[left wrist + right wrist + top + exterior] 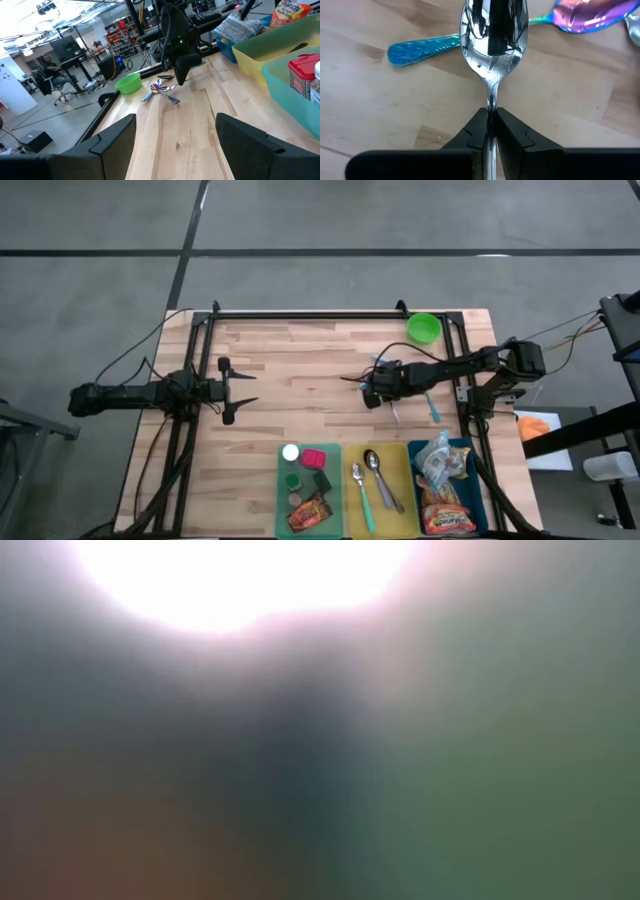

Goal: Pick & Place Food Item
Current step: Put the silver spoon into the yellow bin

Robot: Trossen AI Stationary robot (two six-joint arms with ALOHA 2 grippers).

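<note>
High view. The bench (300, 380) carries three bins along its near edge: a green bin (282, 500) with small food items, a yellow bin (352, 500) with two spoons, and a blue bin (482, 490) with snack packets (440, 470) (the likely food items of the task). A green bowl (424, 328) stands at the far right corner. The right gripper (372, 392) reaches in from the right edge to about mid-bench, low over loose cutlery lying just beside it. The left gripper (228, 392) waits near the left edge with its fingers apart and nothing between them.

Low view. Washed out by glare; nothing can be judged from it.

Left wrist view. The left arm's own fingers (115, 137) stand well apart over bare wood. Across the bench the right gripper (181, 67) hangs above a cluster of spoons (162, 90), with the green bowl (128, 83) beyond at the far edge.

Right wrist view. The right gripper (490, 122) is clamped on the handle of a silver spoon (492, 40), pads together on the thin stem, the bowl of the spoon pointing away over the wood. A blue-handled iridescent spoon (590, 14) lies on the bench just beyond.

Assessment. The grip at the narrow neck appears chosen to keep the spoon level and steady for carrying. What is held is cutlery, not food; the yellow bin seems its fitting destination.
</note>
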